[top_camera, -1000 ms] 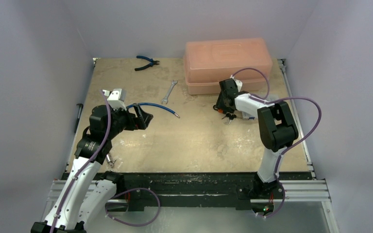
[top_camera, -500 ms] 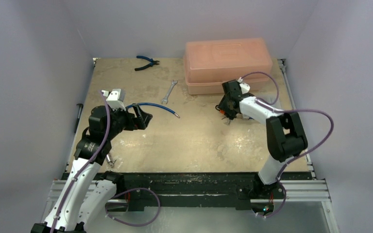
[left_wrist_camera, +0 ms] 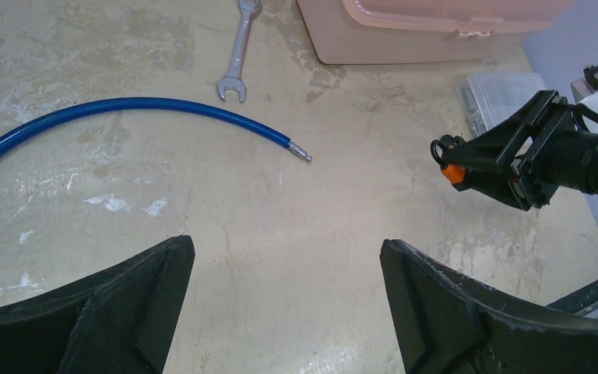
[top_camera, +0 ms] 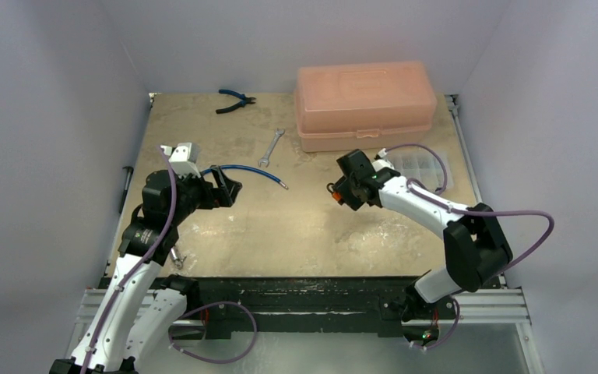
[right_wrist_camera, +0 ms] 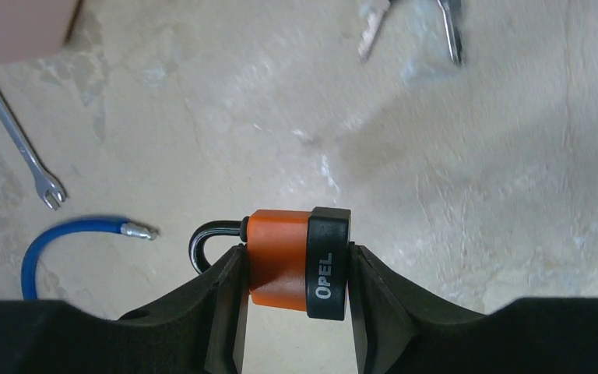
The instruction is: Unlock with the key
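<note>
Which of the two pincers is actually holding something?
The right pincer: it clamps an orange-and-black padlock. The left pincer stands wide open and empty.

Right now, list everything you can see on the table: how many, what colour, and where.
toolbox: one, pale pink, far right of the table
pliers: one, blue handles, far left corner
wrench: one, silver, just left of the toolbox
hose: one, blue with a metal tip, ahead of the left arm
parts case: one, clear, right side, in front of the toolbox
keys: two, silver, lying on the table beyond the padlock
padlock: one, orange and black, gripped by the right arm
left fingers: black, open, empty
right fingers: black, shut on the padlock
</note>
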